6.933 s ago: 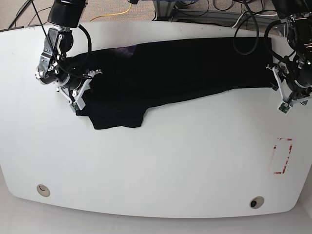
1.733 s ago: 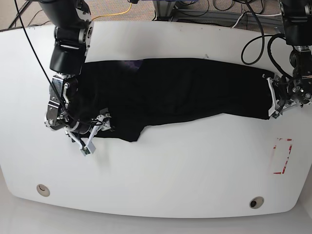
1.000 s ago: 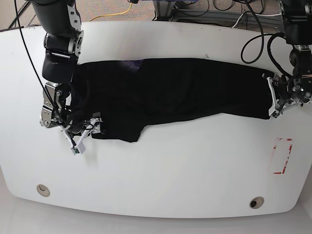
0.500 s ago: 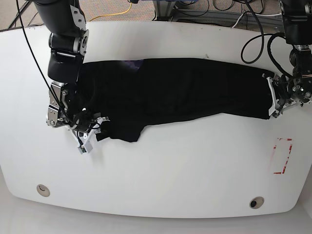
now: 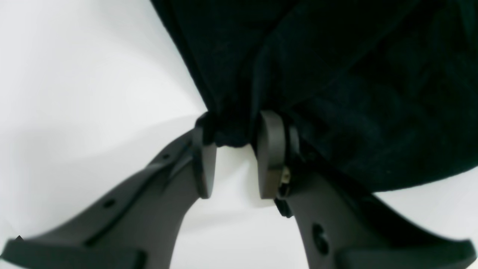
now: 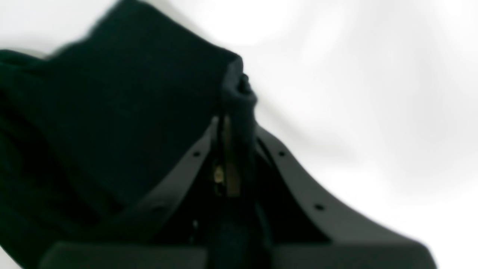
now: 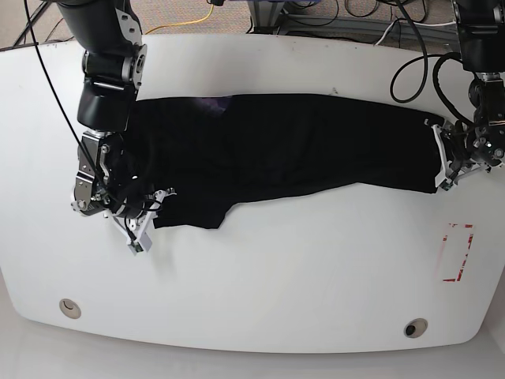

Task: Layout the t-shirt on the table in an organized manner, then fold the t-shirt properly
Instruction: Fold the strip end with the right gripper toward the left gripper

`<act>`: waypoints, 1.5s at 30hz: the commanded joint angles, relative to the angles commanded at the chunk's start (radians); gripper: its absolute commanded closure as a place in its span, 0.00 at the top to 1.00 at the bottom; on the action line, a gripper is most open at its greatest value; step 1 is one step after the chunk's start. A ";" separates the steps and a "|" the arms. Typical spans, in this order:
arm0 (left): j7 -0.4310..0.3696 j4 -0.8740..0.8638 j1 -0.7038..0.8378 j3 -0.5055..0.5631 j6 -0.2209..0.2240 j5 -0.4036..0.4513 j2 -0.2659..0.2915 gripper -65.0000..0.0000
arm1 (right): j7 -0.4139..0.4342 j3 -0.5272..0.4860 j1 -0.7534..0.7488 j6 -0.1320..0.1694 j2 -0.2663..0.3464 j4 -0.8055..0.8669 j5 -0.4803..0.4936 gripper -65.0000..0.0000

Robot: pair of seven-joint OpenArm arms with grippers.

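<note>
Right gripper: the right gripper (image 6: 233,123) sat at the base view's left, low on the near-left part of the t-shirt, its two dark fingers pressed together with a thin fold of black cloth pinched between them.
Right gripper in base view: the same gripper (image 7: 146,215) rested just beside the cloth's near-left corner, over bare white table on its outer side.
Left gripper: the left gripper (image 5: 233,140) sat at the base view's right, its fingers a narrow gap apart, with a bunched corner of cloth clamped between the tips.
Left gripper in base view: it (image 7: 443,164) met the far right edge of the cloth.
T-shirt: the t-shirt (image 7: 292,146) lay on the table (image 7: 316,268) as a wide black band, stretched between the two grippers.
Long axis: it ran left to right across the table, from one gripper to the other.
Shape: the near edge was uneven, hanging lower at the left as a flap and rising toward the right, so the cloth did not look spread flat.
Direction from hands: from each gripper the bulk of the cloth lay inward, toward the table's middle.
Nearer arm: the low flap was much closer to the right gripper.
Likely next need: the cloth probably wants drawing outward along its length to smooth it.
</note>
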 joint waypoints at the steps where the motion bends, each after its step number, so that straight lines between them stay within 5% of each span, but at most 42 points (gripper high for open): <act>1: 0.000 0.000 0.000 0.000 0.000 0.000 0.000 0.26 | -0.038 0.000 -0.018 0.000 -0.005 0.074 0.000 0.00; 12: 0.000 -0.003 0.000 0.000 0.000 0.002 0.000 0.26 | -0.321 -0.044 -0.210 0.000 -0.095 0.543 0.000 0.00; 22: 0.000 -0.003 0.000 0.002 0.000 0.002 0.002 0.26 | -0.330 -0.265 -0.423 0.000 -0.066 0.752 0.014 0.00; 30: 0.000 -0.003 0.002 0.037 0.000 0.002 0.002 0.26 | -0.330 -0.301 -0.499 0.000 -0.015 0.752 0.152 0.01; 32: 0.000 -0.003 0.003 0.037 0.000 0.002 0.002 0.26 | -0.330 -0.301 -0.502 0.000 0.005 0.752 0.153 0.09; 36: 0.000 -0.003 0.021 0.037 0.000 0.002 0.002 0.26 | -0.330 -0.301 -0.505 0.000 0.040 0.752 0.157 0.57; 39: 0.000 -0.003 0.021 0.037 0.000 0.002 0.002 0.26 | -0.330 -0.302 -0.505 0.000 0.068 0.753 0.158 0.84; 41: 0.000 -0.003 0.021 0.037 0.000 0.002 0.002 0.26 | -0.330 -0.304 -0.502 0.000 0.083 0.753 0.158 0.90; 45: 0.000 -0.003 0.021 0.037 0.000 0.002 0.002 0.26 | -0.322 -0.278 -0.479 0.000 0.092 0.753 0.153 0.81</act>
